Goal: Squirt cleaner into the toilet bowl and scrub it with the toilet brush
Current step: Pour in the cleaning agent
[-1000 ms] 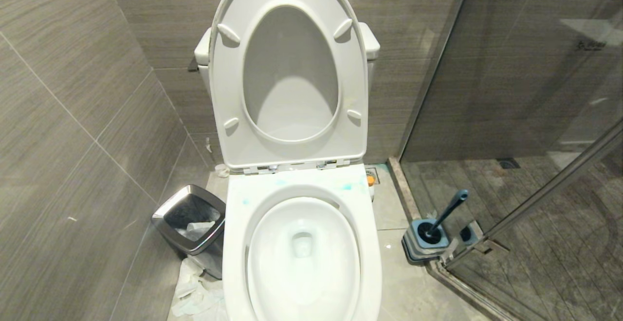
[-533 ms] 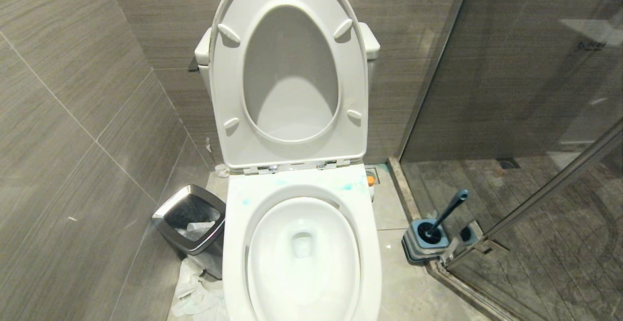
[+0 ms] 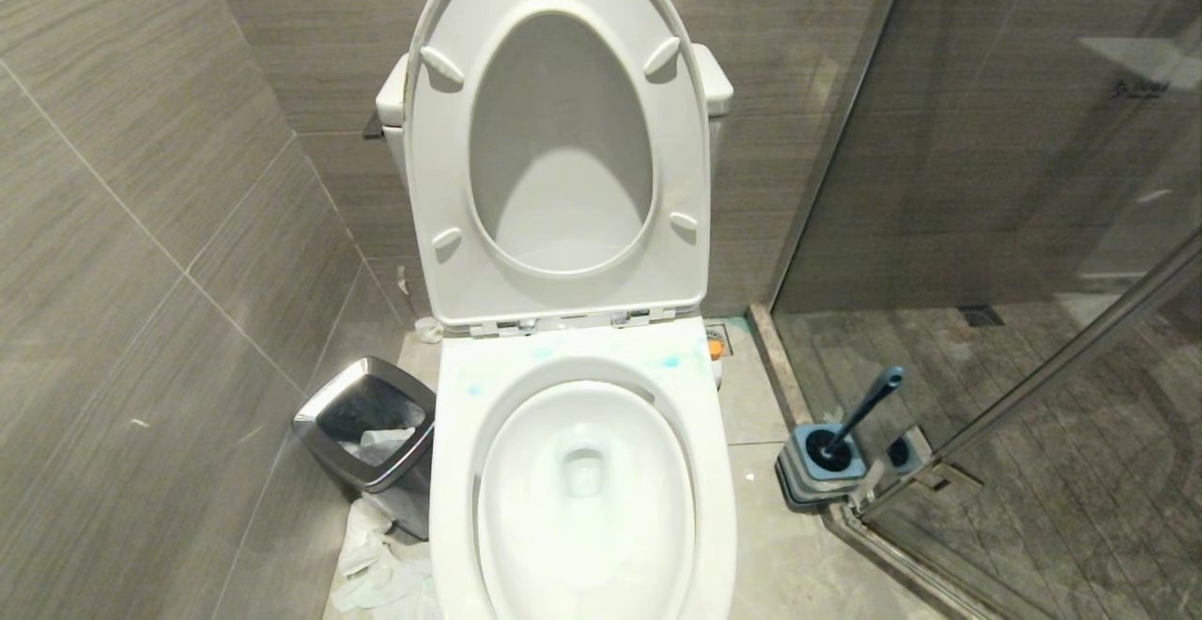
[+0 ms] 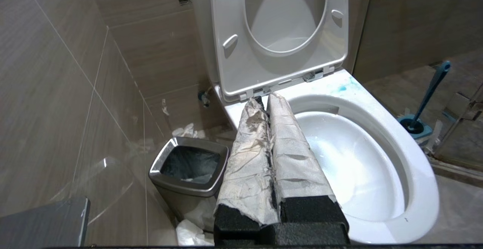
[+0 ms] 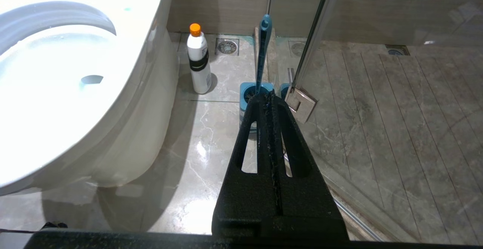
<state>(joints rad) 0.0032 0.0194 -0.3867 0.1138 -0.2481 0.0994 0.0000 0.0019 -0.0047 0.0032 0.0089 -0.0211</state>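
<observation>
The toilet bowl (image 3: 455, 470) stands open with seat and lid raised; blue smears mark its back rim (image 4: 343, 87). On the floor to its right stands the cleaner (image 5: 199, 66), upright; only its orange cap (image 3: 716, 349) shows in the head view. The toilet brush (image 3: 864, 409) sits in its blue-and-grey holder (image 3: 826, 465) by the glass door. My left gripper (image 4: 264, 100), fingers wrapped in white paper, is shut and empty short of the toilet. Pointing at the brush holder (image 5: 251, 90), my right gripper (image 5: 266, 95) is shut and empty. Neither arm shows in the head view.
A steel-rimmed black bin (image 3: 371, 423) stands left of the toilet, with crumpled paper (image 3: 376, 564) on the floor before it. Tiled walls close the left and back. A glass shower door (image 3: 1033, 385) and its hinge (image 5: 300, 103) border the right.
</observation>
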